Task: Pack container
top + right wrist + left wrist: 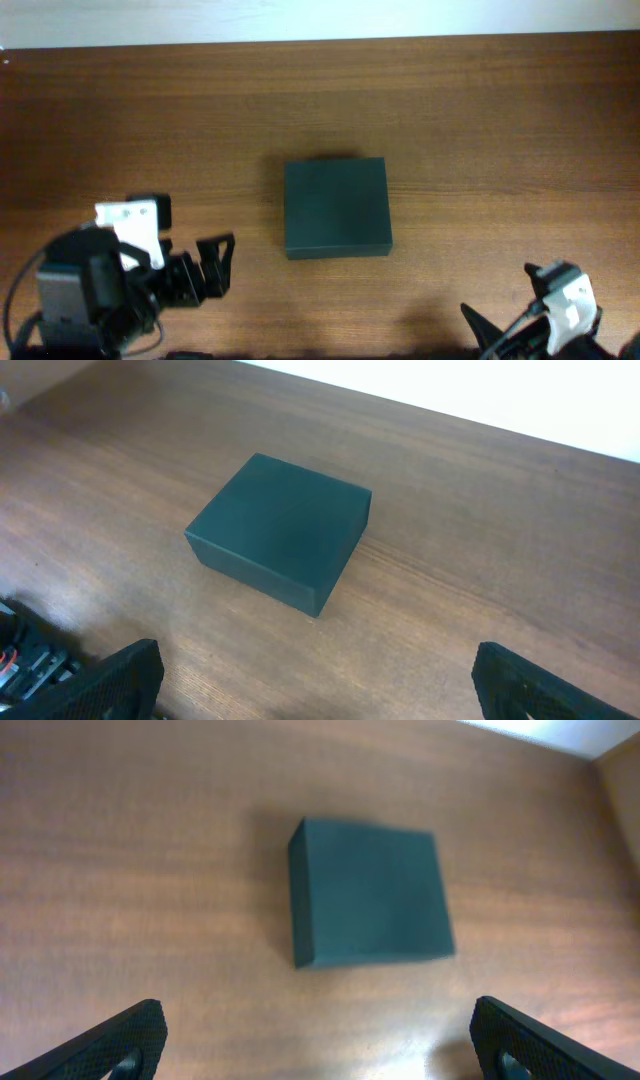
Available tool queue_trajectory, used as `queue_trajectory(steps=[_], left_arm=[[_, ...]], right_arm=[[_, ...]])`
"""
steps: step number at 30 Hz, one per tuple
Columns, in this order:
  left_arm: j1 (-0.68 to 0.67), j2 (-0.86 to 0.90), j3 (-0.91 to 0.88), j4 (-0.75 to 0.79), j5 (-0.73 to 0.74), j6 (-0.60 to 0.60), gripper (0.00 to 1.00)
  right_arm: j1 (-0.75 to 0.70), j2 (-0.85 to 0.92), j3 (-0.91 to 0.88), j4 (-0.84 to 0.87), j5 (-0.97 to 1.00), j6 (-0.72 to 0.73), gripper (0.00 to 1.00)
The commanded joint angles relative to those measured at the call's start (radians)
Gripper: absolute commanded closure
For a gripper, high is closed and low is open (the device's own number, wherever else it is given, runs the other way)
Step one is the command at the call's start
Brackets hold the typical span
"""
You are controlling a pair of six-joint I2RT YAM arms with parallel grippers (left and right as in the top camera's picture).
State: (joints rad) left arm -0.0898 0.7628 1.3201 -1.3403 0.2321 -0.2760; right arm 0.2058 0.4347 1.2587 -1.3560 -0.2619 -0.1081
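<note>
Container (336, 207) is lying flat near the middle of the table (480, 120), matte dark green, with the lid down and hiding any contents. Left gripper (218, 266) is hovering near its left side toward the near edge, not touching it, jaws spread wide and holding nothing. Right gripper (315, 678) is hanging well apart at the near right edge, jaws likewise released and empty.

right arm (568, 302): cut off at bottom edge | container (335, 207): inside hidden
</note>
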Motion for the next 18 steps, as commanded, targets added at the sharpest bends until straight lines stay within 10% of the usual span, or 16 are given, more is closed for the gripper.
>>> queue_trajectory(steps=[1, 18], left_arm=[[-0.002, -0.067, -0.115, 0.007, -0.020, 0.000, 0.01], [-0.002, -0.140, -0.216, 0.038, -0.019, 0.001, 0.01]], right_arm=[[0.003, -0.044, -0.023, 0.013, 0.011, 0.035, 0.01], [0.003, -0.050, -0.024, 0.008, 0.012, 0.035, 0.01]])
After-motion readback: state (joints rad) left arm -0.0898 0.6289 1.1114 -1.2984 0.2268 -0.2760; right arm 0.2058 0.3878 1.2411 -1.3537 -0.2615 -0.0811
